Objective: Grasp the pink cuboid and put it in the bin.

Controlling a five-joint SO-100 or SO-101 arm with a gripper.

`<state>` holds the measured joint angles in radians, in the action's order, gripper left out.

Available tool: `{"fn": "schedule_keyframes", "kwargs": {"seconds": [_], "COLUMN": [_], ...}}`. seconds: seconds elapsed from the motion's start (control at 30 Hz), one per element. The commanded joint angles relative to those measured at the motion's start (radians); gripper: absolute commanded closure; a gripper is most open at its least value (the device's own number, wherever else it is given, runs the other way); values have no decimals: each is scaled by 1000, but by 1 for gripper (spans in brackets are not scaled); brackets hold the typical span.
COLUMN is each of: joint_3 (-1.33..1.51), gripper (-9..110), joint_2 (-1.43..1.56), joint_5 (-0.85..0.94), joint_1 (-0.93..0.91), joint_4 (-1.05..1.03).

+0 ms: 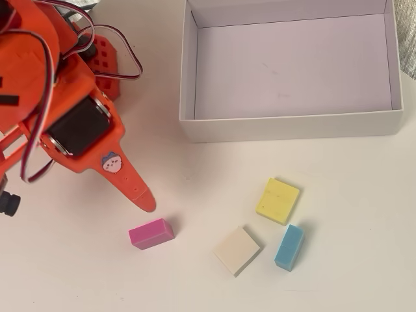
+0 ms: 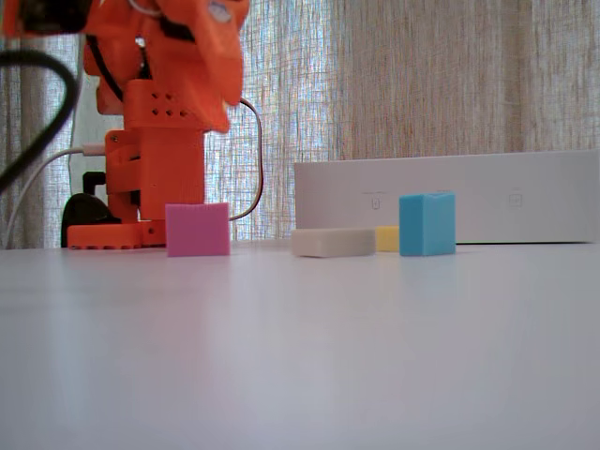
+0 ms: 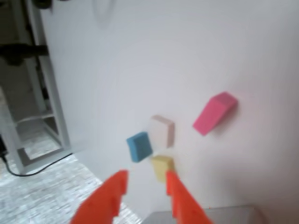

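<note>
White table, yellow block lying flat on it, 1 cream block just below-left of the yellow block in the overhead view, light-blue block just below-right of it, sheer striped curtain behind the table

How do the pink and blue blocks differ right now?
Colour: the pink cuboid is magenta, the blue block light blue. Pose: in the overhead view pink lies with its long axis roughly left-right, blue runs near vertical in the frame. Place: pink sits alone just below the arm's tip, blue sits by the yellow block and cream block. Shared: similar size, both on the table, outside the bin.
</note>
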<state>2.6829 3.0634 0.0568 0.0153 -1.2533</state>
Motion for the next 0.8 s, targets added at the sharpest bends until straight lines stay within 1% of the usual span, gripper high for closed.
{"fn": "schedule_keyframes", "kwargs": {"seconds": [0.0,0.17,0.33,0.43,0.5,0.6,0.77], "joint_3": [-209,-561,-931,-1103,-1150,-1134,-1025], "gripper": [82,82,82,82,82,82,82], "joint_2": [-186,-488,-772,-914,-976,-1029,-1081], "joint_5": [-95,-244,-422,-517,-555,-581,-594], "joint_1": [58,138,201,225,233,213,146], "joint_4": [46,-9,-176,-290,-353,-417,-434]}}
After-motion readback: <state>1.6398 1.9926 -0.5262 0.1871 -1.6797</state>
